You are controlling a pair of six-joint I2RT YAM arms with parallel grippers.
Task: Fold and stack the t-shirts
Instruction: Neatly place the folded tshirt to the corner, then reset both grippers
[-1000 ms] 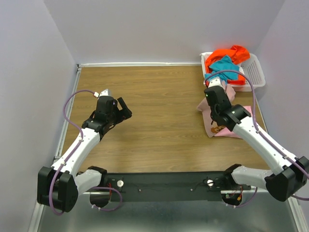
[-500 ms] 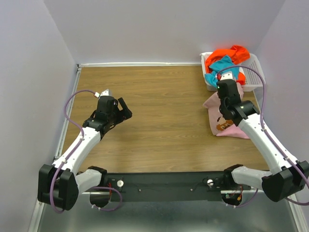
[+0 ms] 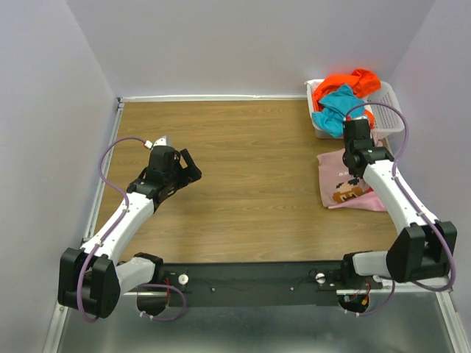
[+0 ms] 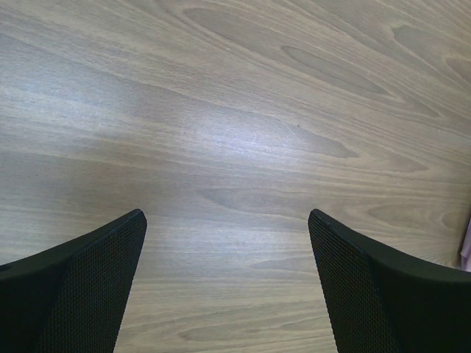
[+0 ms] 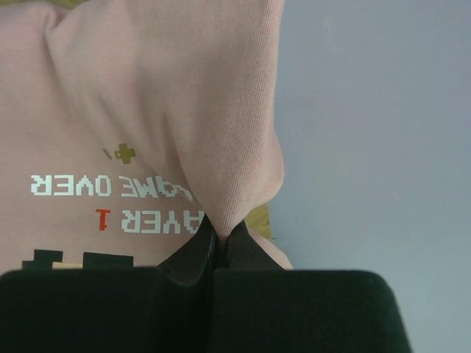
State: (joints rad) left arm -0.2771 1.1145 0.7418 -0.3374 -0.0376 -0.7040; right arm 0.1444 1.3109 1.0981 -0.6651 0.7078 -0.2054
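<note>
The wooden table (image 3: 250, 169) spreads bare beneath the left claw (image 4: 227, 220), whose fingers stand wide apart with nothing between them. The pink t-shirt (image 3: 335, 169), print facing up, lies on the near side of the right claw (image 5: 218, 237), whose fingers are pinched tight on a raised fold of its cloth. Just beyond that claw, the white basket (image 3: 394, 118) holds the orange t-shirt (image 3: 346, 82) and the smaller teal t-shirt (image 3: 337, 103).

I log pink t-shirt (image 3: 333, 173), pixel print up, spread flat just near-side of white basket (image 3: 395, 118), one fold pinched, orange t-shirt (image 3: 352, 81), teal t-shirt (image 3: 337, 101), both crumpled inside it
</note>
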